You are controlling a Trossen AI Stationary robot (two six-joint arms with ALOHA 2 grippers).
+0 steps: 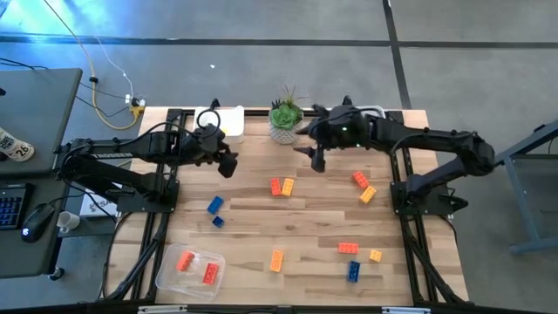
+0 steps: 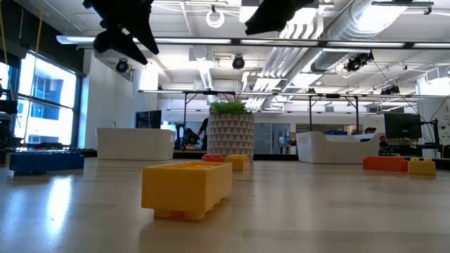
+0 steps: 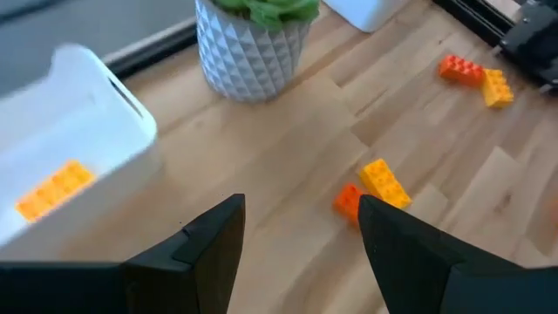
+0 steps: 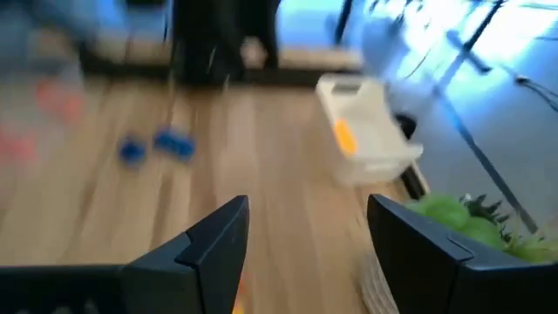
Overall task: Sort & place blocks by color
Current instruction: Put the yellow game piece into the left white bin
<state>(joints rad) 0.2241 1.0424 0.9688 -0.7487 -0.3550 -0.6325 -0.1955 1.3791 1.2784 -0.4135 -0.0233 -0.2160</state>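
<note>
Both claws hang open and empty at the far side: left gripper (image 1: 228, 166), right gripper (image 1: 317, 160) beside the potted plant (image 1: 284, 118). Blocks (image 1: 282, 187) lie scattered mid-table; two sit in the near-left tray (image 1: 164, 277). Risk: the right arm, descending, could topple the plant.

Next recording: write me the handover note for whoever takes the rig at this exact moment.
Left gripper: open, empty, raised over the table's far left, near the white tray.
Right gripper: open, empty, raised beside the plant.
Done: two red-orange blocks lie in the clear tray at the near left; one yellow-orange block lies in the white tray.
Left: loose blocks all over the table: a red and yellow pair mid-table, another pair on the right, two blue ones on the left, and four more along the near side.
No blue block is sorted yet.
</note>
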